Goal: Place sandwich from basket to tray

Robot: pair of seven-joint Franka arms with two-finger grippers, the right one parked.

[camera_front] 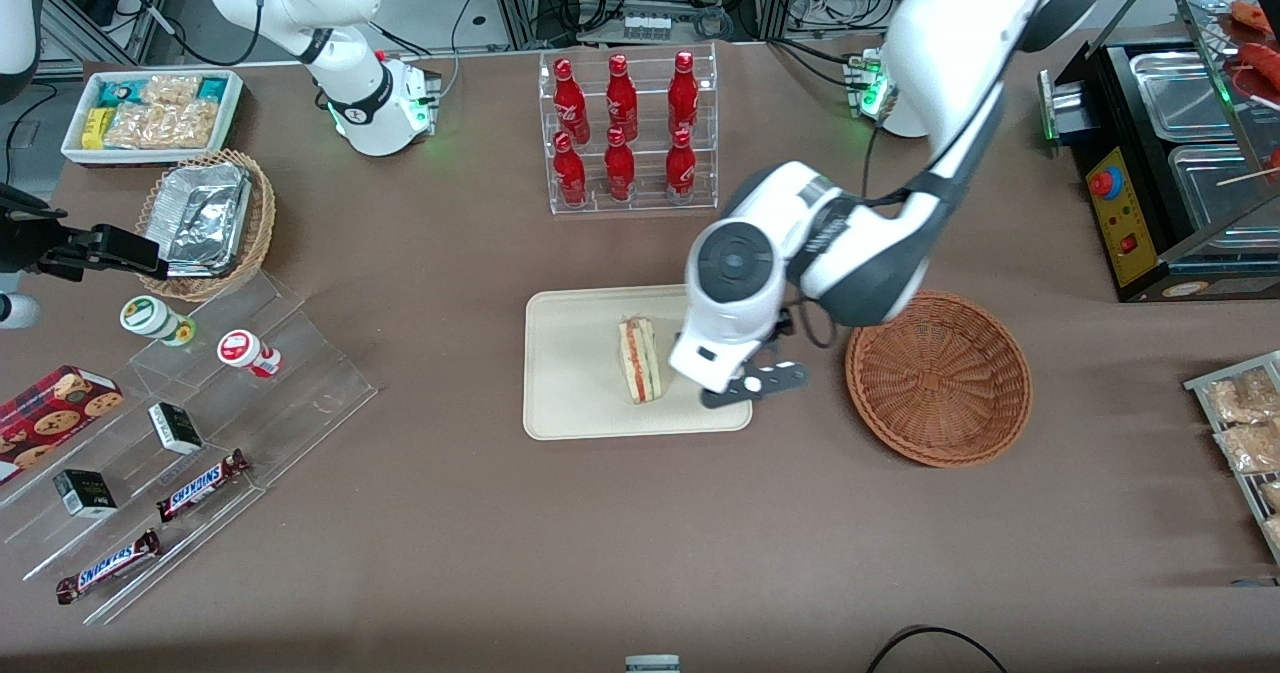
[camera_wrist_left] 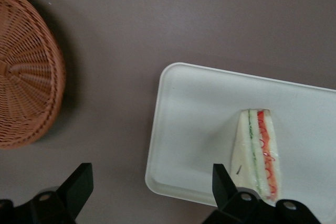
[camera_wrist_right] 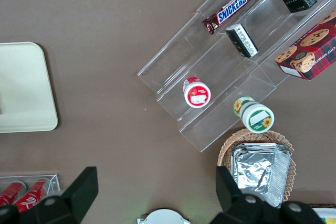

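Observation:
The sandwich (camera_front: 639, 359), a pale bread wedge with red-orange and green layers, lies on the cream tray (camera_front: 570, 373). It also shows in the left wrist view (camera_wrist_left: 258, 153), on the tray (camera_wrist_left: 189, 124). The reddish-brown wicker basket (camera_front: 938, 377) stands empty beside the tray, toward the working arm's end; the left wrist view shows it too (camera_wrist_left: 23, 93). My gripper (camera_front: 745, 385) hovers above the tray's edge nearest the basket. Its fingers (camera_wrist_left: 223, 179) are spread wide and hold nothing.
A clear rack of red bottles (camera_front: 628, 131) stands farther from the front camera than the tray. Clear acrylic steps with snack bars and cups (camera_front: 190, 423) and a tan wicker basket of foil containers (camera_front: 205, 218) lie toward the parked arm's end. A black appliance (camera_front: 1170, 163) stands at the working arm's end.

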